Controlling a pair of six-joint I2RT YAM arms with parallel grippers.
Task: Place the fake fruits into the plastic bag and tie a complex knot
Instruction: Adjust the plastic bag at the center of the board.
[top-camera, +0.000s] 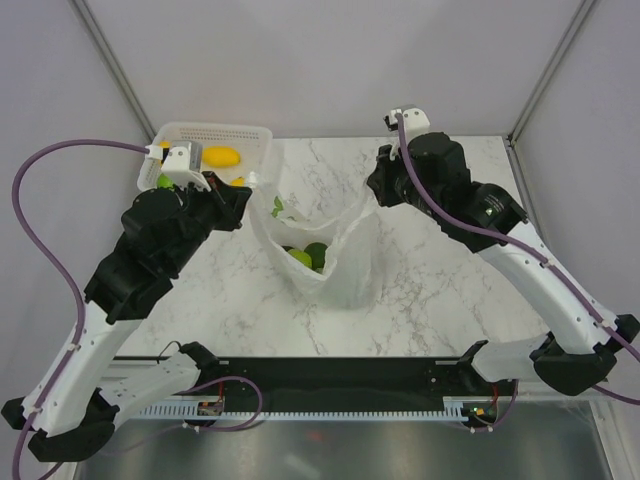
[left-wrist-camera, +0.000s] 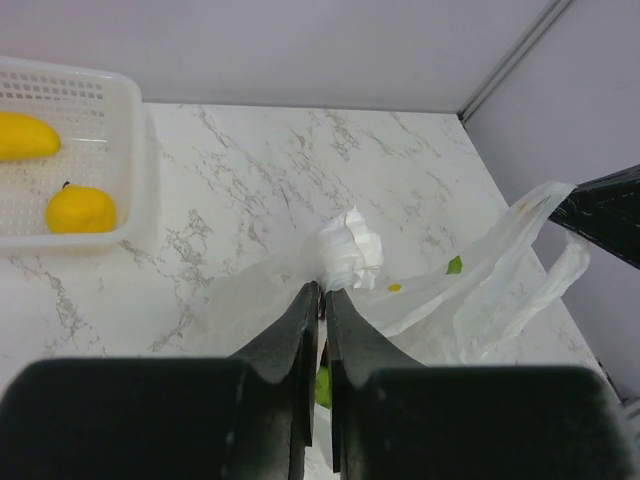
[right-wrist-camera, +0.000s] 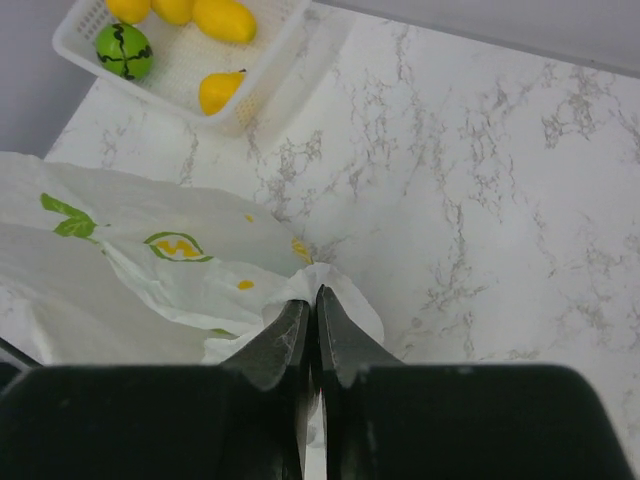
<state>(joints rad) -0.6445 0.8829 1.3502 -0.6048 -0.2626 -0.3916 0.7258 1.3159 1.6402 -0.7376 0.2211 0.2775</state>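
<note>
The plastic bag (top-camera: 345, 275) stands open mid-table with green fake fruits (top-camera: 308, 256) inside. My left gripper (top-camera: 262, 181) is shut on one crumpled handle loop (left-wrist-camera: 352, 250), held just past its tips (left-wrist-camera: 323, 288). My right gripper (top-camera: 380, 170) is shut on the other handle loop (right-wrist-camera: 345, 283), pinched at its tips (right-wrist-camera: 312, 295). The bag's printed film (right-wrist-camera: 120, 250) stretches between the two grippers. More fake fruits lie in the basket: a mango (top-camera: 222, 156), a lemon (left-wrist-camera: 80, 210) and a green one (right-wrist-camera: 124, 50). No knot shows.
A white perforated basket (top-camera: 250, 133) sits at the back left, close behind the left gripper. The marble table (top-camera: 450, 280) ends at grey walls at the back and sides. The arms' black base rail (top-camera: 330, 385) runs along the near edge.
</note>
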